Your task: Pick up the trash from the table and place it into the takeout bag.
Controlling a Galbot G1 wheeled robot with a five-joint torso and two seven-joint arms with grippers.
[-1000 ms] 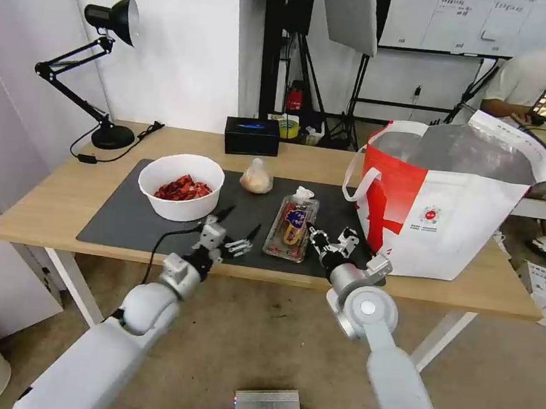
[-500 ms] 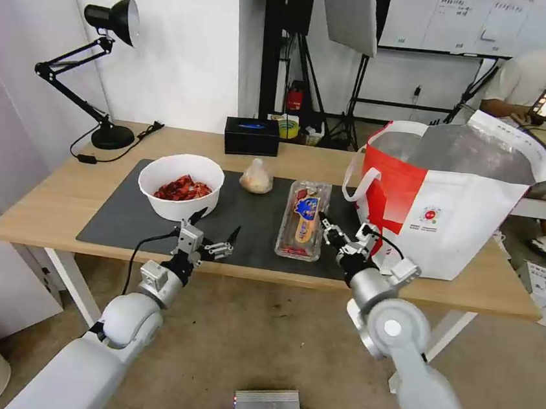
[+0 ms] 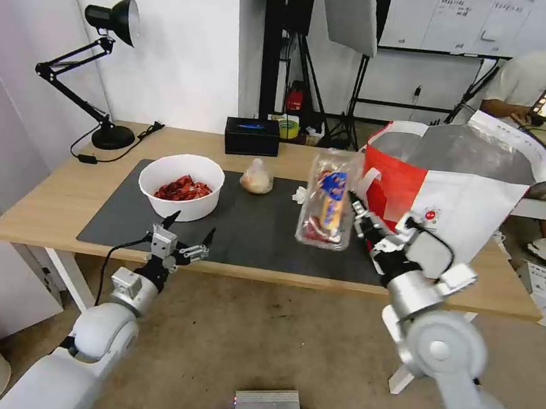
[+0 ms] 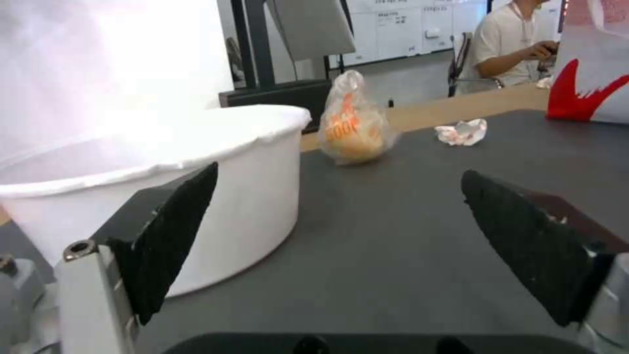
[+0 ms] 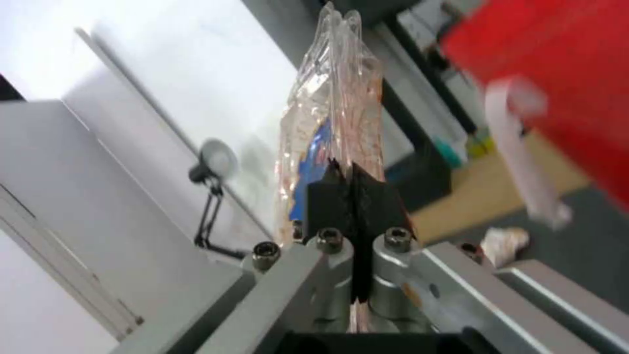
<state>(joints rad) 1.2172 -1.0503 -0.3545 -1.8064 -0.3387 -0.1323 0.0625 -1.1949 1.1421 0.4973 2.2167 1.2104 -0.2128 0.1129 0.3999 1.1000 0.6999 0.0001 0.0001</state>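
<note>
Now the clamshell tray (image 3: 327,200) hangs in the air beside the takeout bag (image 3: 456,191), pinched by the right tool (image 3: 358,215).

Its pads are pressed together on the tray's edge, seen up close from the right wrist (image 5: 354,189). On the dark mat (image 3: 251,228) of the desk (image 3: 46,200) lie the crumpled tissue (image 3: 299,194), the small bag with a beige lump (image 3: 257,177) and the white bowl (image 3: 181,185). The left tool (image 3: 186,237) hovers at the mat's near edge by the bowl, fingers spread wide.
</note>
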